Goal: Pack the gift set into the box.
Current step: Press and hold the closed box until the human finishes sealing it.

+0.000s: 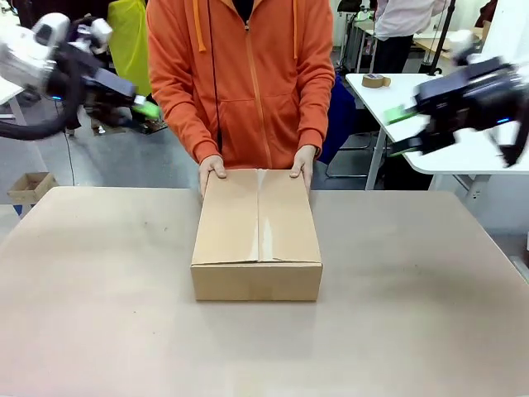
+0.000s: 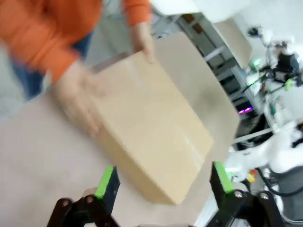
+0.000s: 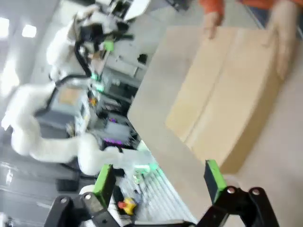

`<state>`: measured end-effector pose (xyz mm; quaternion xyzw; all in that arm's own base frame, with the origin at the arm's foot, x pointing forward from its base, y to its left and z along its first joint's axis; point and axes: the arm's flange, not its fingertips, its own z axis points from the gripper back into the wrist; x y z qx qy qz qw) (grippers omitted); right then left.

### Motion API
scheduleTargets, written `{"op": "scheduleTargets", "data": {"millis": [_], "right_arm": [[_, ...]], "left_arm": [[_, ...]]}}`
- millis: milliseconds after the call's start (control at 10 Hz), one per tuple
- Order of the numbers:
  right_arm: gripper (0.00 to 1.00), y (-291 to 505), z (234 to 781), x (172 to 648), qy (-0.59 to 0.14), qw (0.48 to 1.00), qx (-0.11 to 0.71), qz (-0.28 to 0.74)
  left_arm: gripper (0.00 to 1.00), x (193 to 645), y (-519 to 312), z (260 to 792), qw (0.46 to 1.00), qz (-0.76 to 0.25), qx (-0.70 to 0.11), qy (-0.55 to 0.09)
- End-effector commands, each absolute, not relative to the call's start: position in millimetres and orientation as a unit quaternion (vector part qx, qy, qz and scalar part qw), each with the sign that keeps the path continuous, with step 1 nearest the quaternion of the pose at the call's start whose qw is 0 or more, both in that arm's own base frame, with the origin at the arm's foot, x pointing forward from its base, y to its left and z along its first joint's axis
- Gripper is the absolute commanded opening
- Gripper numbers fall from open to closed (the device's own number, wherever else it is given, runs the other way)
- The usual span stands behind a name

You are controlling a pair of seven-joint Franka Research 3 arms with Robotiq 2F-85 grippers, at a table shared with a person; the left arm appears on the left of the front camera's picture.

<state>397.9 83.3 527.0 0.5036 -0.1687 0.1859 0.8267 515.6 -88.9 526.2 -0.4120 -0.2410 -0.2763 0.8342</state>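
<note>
The box (image 1: 258,236) lies in the middle of the table with its top flaps folded shut. A person in an orange hoodie rests one hand (image 1: 212,169) and the other hand (image 1: 303,161) on its far corners. The gift set is hidden. My left gripper (image 1: 142,114) hangs open high over the far left, well away from the box. My right gripper (image 1: 398,131) hangs open high at the far right. The left wrist view has the left gripper (image 2: 163,179) open with the box (image 2: 151,127) beyond its fingers. In the right wrist view the box (image 3: 222,90) lies beyond the open right gripper (image 3: 158,182).
The beige table (image 1: 99,289) spreads bare around the box on all sides. A white side table (image 1: 446,124) with a tape roll (image 1: 375,80) stands behind at the right. A small brown carton (image 1: 31,186) sits on the floor at the far left.
</note>
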Motion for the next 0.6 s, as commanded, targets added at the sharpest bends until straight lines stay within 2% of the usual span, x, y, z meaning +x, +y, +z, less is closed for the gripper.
{"op": "scheduleTargets", "data": {"millis": [0, 100, 200, 300, 400, 500], "right_arm": [[1.00, 126.0, 480.5, 380.2, -0.304, 0.735, 0.516, 0.318], [1.00, 127.4, 470.9, 379.5, -0.335, 0.736, 0.503, 0.306], [1.00, 121.6, 512.0, 387.8, -0.207, 0.807, 0.492, 0.251], [1.00, 121.6, 512.0, 387.8, -0.207, 0.807, 0.492, 0.251], [1.00, 121.6, 512.0, 387.8, -0.207, 0.807, 0.492, 0.251], [1.00, 133.0, 492.4, 380.5, -0.248, 0.792, 0.484, 0.278]], "left_arm": [[1.00, 505.6, -105.9, 472.9, 0.704, -0.347, -0.508, -0.353], [1.00, 502.0, -109.8, 463.6, 0.681, -0.342, -0.543, -0.354], [1.00, 504.0, -98.9, 470.7, 0.707, -0.336, -0.528, -0.329], [1.00, 507.9, -130.3, 491.9, 0.754, -0.315, -0.464, -0.342], [1.00, 507.9, -130.3, 491.9, 0.754, -0.315, -0.464, -0.342], [1.00, 506.5, -122.8, 473.5, 0.725, -0.322, -0.494, -0.357]]}}
